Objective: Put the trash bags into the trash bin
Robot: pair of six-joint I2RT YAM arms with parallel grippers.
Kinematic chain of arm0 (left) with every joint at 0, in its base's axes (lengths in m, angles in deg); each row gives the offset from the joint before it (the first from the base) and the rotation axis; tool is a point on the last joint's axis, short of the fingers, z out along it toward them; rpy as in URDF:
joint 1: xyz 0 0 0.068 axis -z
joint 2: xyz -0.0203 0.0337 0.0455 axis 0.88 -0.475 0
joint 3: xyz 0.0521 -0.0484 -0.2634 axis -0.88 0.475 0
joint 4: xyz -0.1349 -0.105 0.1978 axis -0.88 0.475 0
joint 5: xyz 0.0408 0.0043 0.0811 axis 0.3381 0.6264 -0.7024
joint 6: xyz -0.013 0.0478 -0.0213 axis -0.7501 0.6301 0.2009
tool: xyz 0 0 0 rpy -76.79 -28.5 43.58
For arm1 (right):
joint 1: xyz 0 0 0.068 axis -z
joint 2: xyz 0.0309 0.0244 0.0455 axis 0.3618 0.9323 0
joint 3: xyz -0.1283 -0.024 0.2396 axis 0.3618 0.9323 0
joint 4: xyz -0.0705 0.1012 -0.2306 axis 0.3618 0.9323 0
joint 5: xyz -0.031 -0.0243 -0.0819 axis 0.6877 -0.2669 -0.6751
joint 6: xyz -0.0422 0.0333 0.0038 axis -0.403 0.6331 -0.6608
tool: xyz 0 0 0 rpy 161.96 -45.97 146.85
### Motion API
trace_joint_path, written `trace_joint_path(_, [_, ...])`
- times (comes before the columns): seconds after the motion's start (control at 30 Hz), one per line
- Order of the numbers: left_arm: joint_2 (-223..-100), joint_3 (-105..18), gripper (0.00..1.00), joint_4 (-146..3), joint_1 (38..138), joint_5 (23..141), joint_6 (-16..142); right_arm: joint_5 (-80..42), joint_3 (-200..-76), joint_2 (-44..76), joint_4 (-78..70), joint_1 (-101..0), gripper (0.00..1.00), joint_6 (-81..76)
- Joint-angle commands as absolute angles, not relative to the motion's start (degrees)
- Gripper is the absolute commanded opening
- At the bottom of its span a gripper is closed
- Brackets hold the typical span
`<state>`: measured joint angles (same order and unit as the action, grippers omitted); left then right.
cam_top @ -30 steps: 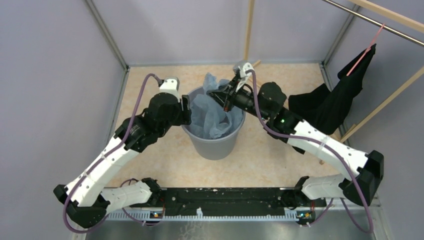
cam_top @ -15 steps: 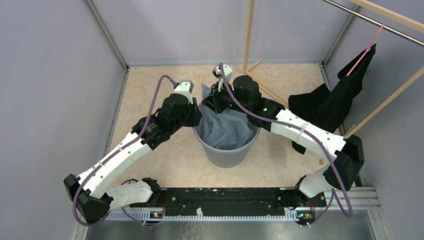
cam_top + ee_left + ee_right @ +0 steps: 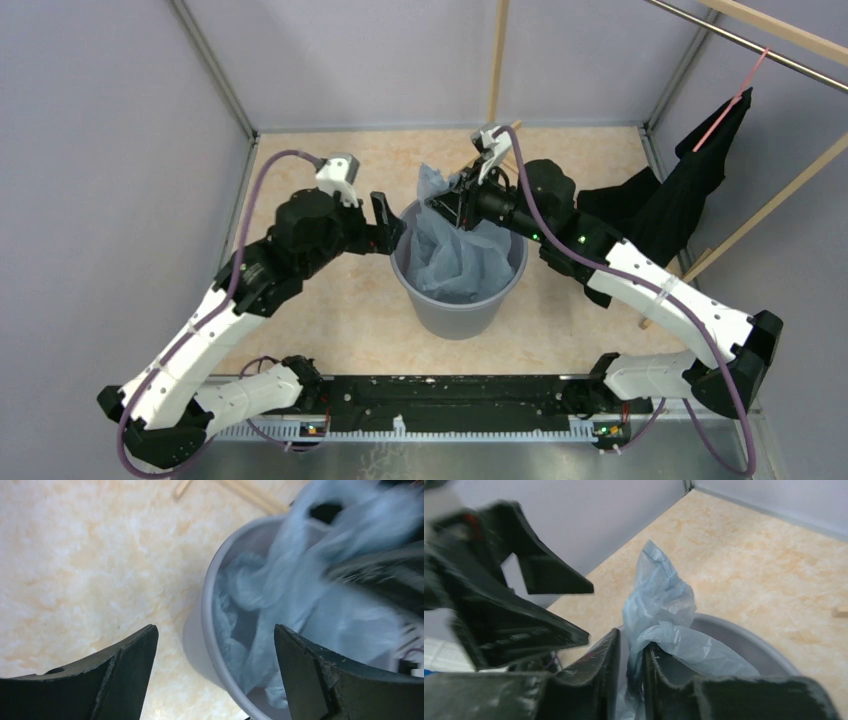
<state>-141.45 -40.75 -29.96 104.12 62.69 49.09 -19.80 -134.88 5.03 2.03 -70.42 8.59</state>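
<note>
Mottled beige desk [image 3: 300,170], lilac-grey walls [image 3: 120,150]. Trash bin [image 3: 460,315]: upright, mid-desk. Trash bag [image 3: 455,265]: mostly inside bin, one crumpled peak above far rim. Right pincer [image 3: 630,650]: clenched on that peak. Left pincer [image 3: 214,635]: released, empty, just beside left rim. Recommended handling: push peak below rim before letting go; tuck stray film with left pincer; avoid tipping bin.

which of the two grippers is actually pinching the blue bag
The right gripper: its jaws stand nearly together with film of the trash bag between them. The left gripper gapes wide beside the trash bin, holding nothing.
</note>
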Motion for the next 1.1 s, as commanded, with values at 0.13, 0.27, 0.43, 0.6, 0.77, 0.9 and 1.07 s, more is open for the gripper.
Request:
trace_joint_path(0.13, [-139.5,-49.7,0.98,-33.2,104.4,70.0,48.1,-17.1,-133.9,2.4,4.0,-70.0,0.61,15.9])
trace_joint_path(0.27, [-141.3,-49.5,0.98,-35.8,104.4,71.8,47.9,-18.4,-129.0,-1.6,-0.7,-70.0,0.67,21.2])
trace_joint_path(0.43, [-143.6,-50.4,0.99,-39.3,104.4,73.3,47.7,-21.9,-125.3,-6.1,-3.8,-70.0,0.79,25.0])
trace_joint_path(0.6, [-145.6,-49.5,0.98,-45.3,104.4,78.0,45.7,-23.3,-120.1,-11.1,-9.4,-70.0,0.50,28.5])
trace_joint_path(0.77, [-149.0,-50.6,0.99,-49.3,104.4,86.4,45.1,-23.9,-117.8,-14.2,-10.9,-70.0,0.33,29.3])
trace_joint_path(0.9, [-148.5,-49.3,0.99,-51.6,104.4,89.1,44.2,-22.8,-117.8,-14.0,-10.7,-70.0,0.55,28.9])
trace_joint_path(1.07, [-148.0,-47.4,0.96,-52.2,104.4,88.8,42.5,-21.3,-117.2,-14.0,-12.1,-70.0,0.53,29.3])
